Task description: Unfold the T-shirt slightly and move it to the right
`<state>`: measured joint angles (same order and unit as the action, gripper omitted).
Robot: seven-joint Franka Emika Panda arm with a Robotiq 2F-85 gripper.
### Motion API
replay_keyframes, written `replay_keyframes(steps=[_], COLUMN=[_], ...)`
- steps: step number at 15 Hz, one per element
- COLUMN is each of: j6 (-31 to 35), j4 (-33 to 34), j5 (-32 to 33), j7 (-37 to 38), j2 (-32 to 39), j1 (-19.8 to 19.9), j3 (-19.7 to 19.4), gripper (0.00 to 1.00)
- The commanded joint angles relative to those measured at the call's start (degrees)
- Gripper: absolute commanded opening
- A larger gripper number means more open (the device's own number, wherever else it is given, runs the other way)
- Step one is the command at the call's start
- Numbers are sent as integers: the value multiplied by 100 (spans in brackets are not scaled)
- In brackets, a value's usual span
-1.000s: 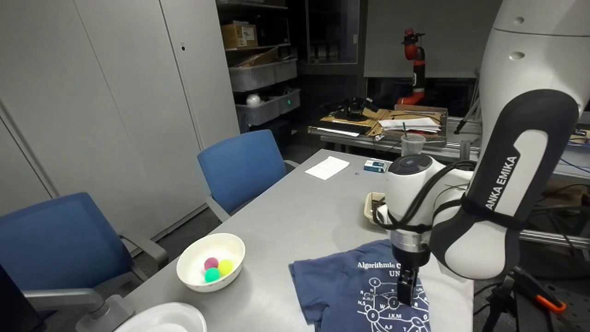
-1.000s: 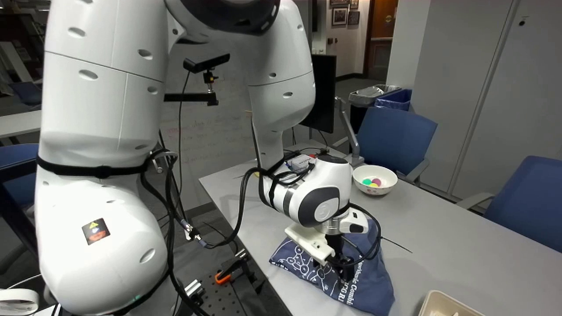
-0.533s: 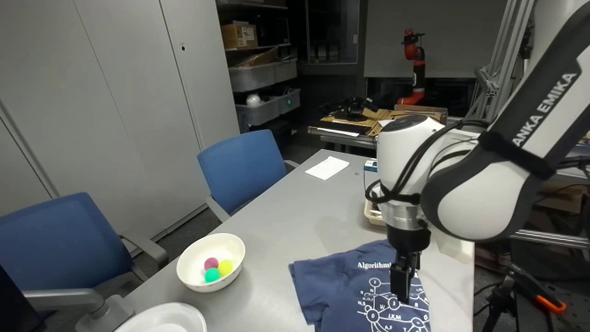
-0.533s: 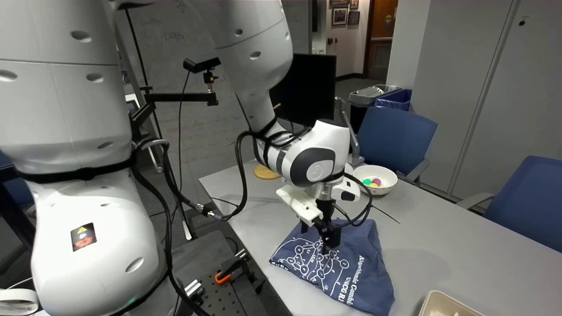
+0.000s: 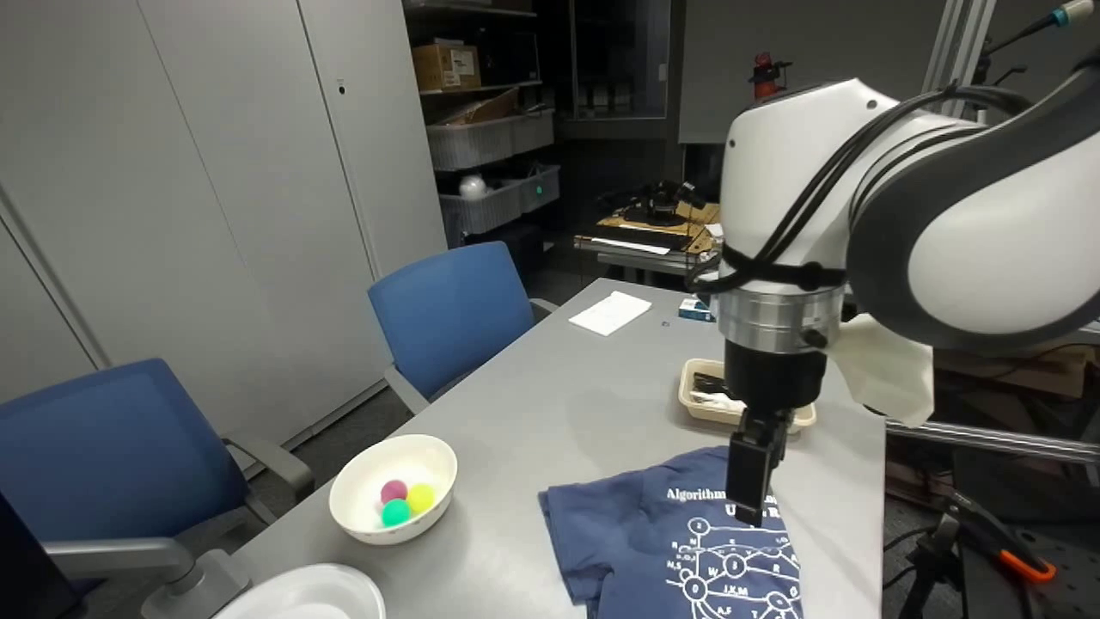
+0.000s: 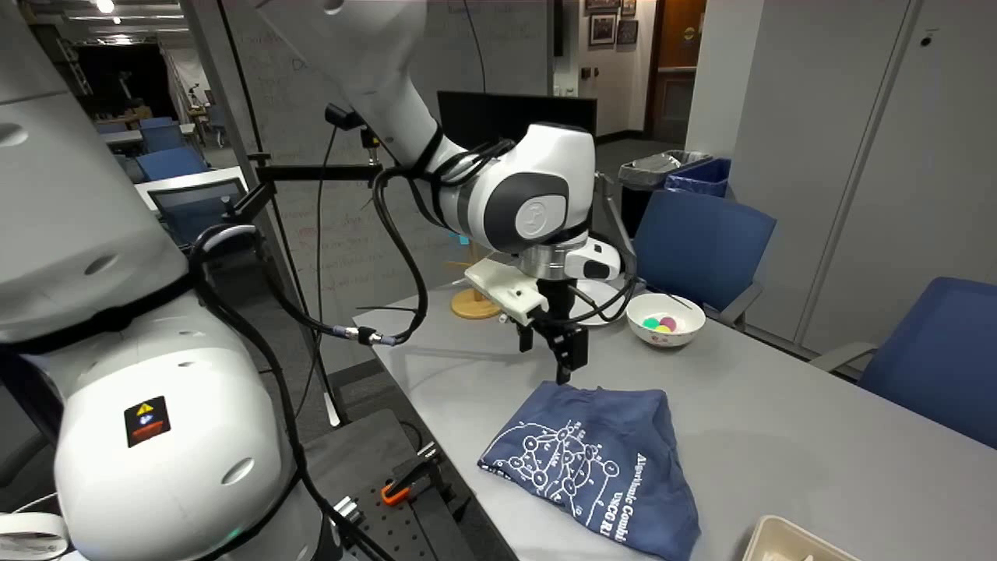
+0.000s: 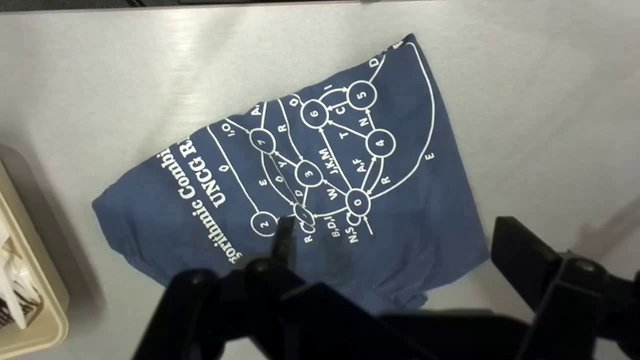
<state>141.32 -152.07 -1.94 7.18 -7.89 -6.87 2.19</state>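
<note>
T-shirt [image 6: 596,471] on the table [image 6: 779,421]: in an exterior view it lies just inside the left edge, white print up and cut off along its near left side, so I judge that part is tucked under. Beyond it, on the far side, stands the white bowl [image 6: 678,339], apart from it. My gripper [image 7: 395,237] hangs above the T-shirt, jaws spread wide with nothing between them. I read this as either lining up a hold or standing clear; which, I can't tell. Unfolding looks partial. If more is wanted, the next move calls for coming down on a loose edge, pinching one layer and drawing it right.
</note>
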Motion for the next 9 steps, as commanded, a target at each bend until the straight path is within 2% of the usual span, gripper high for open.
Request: replay_keyframes(steps=[1,8,9], j6=[-217,-348,-168], j4=[-349,-795,-519], j5=[-76,-20,-12], j7=[254,839,597], j2=[-880,-1873,-1349], j1=[-13,-70,2], j3=[277,807,705], gripper=[100,100,100])
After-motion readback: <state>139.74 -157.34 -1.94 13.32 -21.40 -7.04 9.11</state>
